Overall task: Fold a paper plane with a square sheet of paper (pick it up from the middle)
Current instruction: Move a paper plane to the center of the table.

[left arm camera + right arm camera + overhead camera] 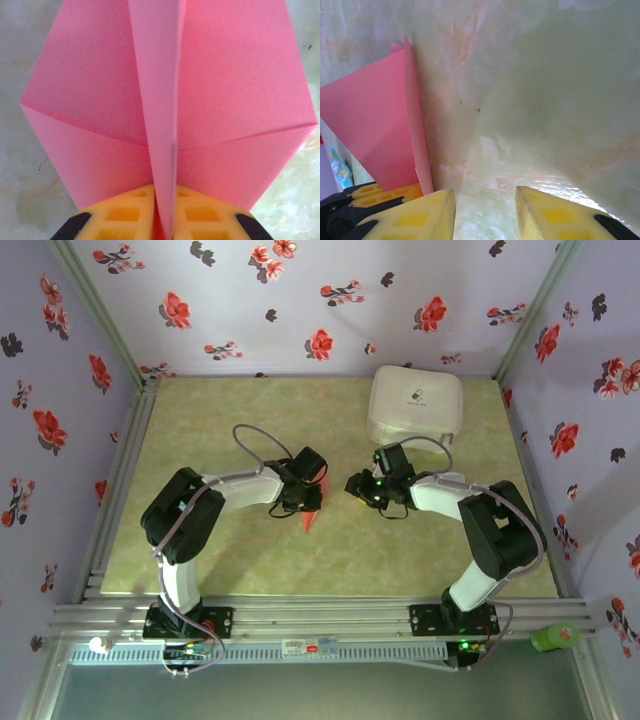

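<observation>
- Your left gripper point(304, 502) is pinched onto the paper plane point(309, 517). In the left wrist view, its yellow fingers point(125, 216) are pressed together on the raised centre crease of the paper plane point(100, 115).
- The paper is partly folded. Two flaps spread out flat on either side of the upright ridge, and diagonal creases run out to the side corners.
- From above, the plane sits near the middle of the table point(200, 420), between the two wrists, with a red pointed tip sticking out toward the near edge.
- Your right gripper point(354, 487) is partly open. The right wrist view shows bare table point(545, 100) in the gap between the fingertips of the gripper point(485, 200), with nothing held.
- In that same view the paper plane point(375, 125) stands just beside the left-hand finger, outside the gap. You cannot tell whether it touches that finger.
- The left gripper's yellow fingers point(385, 192) show at the lower left, at the foot of the paper.
- The white case point(415, 405) rests at the far right of the table, well apart from the paper and behind your right wrist.
</observation>
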{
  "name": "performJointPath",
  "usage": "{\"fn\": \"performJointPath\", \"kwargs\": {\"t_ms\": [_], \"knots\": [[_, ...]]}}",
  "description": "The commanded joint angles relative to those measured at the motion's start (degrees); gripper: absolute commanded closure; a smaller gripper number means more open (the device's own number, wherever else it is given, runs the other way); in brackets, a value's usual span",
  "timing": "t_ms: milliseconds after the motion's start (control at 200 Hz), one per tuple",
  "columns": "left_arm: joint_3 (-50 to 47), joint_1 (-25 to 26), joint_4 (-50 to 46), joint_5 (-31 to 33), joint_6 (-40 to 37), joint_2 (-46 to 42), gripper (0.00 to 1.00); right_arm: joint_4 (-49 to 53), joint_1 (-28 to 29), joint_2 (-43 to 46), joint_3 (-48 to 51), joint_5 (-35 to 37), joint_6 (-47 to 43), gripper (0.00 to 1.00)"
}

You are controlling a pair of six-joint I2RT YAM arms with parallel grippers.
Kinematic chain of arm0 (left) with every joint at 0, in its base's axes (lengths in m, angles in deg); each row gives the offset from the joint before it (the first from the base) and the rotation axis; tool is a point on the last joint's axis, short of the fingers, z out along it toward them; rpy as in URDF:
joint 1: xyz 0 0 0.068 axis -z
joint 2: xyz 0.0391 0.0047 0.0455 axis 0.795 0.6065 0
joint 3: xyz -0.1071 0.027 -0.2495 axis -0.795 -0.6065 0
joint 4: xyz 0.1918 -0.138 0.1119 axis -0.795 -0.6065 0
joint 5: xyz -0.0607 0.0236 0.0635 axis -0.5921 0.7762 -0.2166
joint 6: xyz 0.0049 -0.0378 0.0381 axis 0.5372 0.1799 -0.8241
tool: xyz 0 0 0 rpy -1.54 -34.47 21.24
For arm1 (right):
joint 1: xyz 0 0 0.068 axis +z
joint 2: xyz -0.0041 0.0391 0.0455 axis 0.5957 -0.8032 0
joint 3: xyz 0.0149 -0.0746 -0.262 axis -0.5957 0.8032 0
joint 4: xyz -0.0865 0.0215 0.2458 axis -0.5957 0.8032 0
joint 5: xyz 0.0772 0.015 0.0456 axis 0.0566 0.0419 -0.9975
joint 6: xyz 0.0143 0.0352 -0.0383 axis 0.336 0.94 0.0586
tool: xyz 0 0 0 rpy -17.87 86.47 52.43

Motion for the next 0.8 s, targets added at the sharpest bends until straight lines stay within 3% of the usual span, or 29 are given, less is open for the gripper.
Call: {"fn": "performJointPath", "kwargs": {"t_ms": [0, 145, 245, 440, 790], "knots": [[0.72, 1.01, -3.01, 2.31, 1.43, 2.61, 0.85, -0.37, -0.33, 0.85, 0.9, 1.19, 0.28, 0.64], [0.83, 1.15, -3.56, 4.78, 2.72, 2.25, 0.85, -0.41, -0.46, 1.02, 0.79, 1.05, 0.28, 0.64], [0.57, 1.28, -3.32, 5.89, 3.56, 1.51, 0.92, -0.37, -0.61, 1.09, 0.87, 0.91, 0.1, 0.64], [0.21, 1.57, -2.94, 7.08, 4.68, 0.36, 0.95, -0.95, -0.85, 1.05, 0.96, 0.67, 0.2, 0.63], [0.65, 2.05, -4.3, 9.31, 6.23, 1.76, 0.87, -1.47, -1.21, 0.65, 0.96, -0.2, 0.1, 0.63]]}}
